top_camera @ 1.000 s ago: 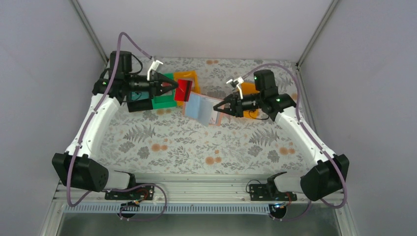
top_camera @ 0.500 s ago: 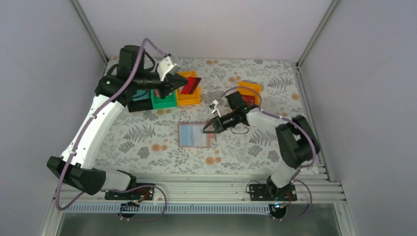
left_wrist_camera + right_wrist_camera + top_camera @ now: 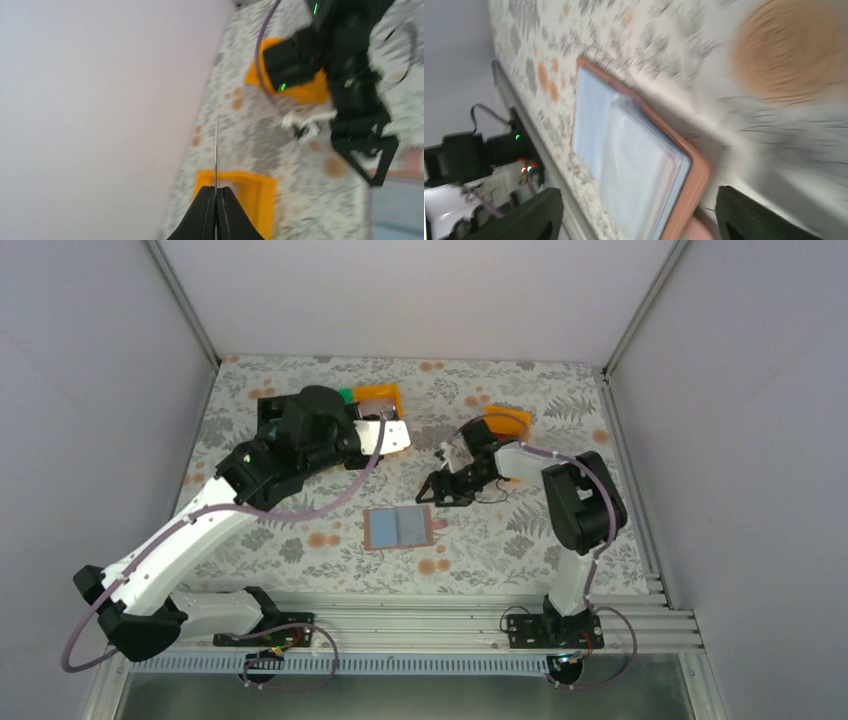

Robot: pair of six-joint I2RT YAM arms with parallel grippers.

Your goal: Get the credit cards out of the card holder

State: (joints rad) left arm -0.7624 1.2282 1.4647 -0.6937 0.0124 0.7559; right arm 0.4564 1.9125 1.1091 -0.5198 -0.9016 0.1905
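Card holder (image 3: 402,528) lies open and flat on the floral bench (image 3: 300,530), near the middle and a little left of centre. Its pale blue clear sleeves face up inside a brownish-pink border. In the right wrist view the sleeves (image 3: 634,165) look layered; whether any card sits in them cannot be told from the blur. Right hand (image 3: 433,492) is low, just beyond the holder's far right corner. Its fingers (image 3: 539,215) are spread wide, with nothing between them, and it is not touching the holder. Farther back and left, the left hand (image 3: 216,192) has its fingertips pressed together on a credit card (image 3: 216,150). The card is seen edge-on as a thin line rising from the tips, so its colour cannot be told. This hand is held above an orange bin (image 3: 257,195) at the far side of the bench, and a sliver of a green bin (image 3: 347,393) shows just left of it. A second orange bin (image 3: 512,420) sits far right, partly behind the right arm.
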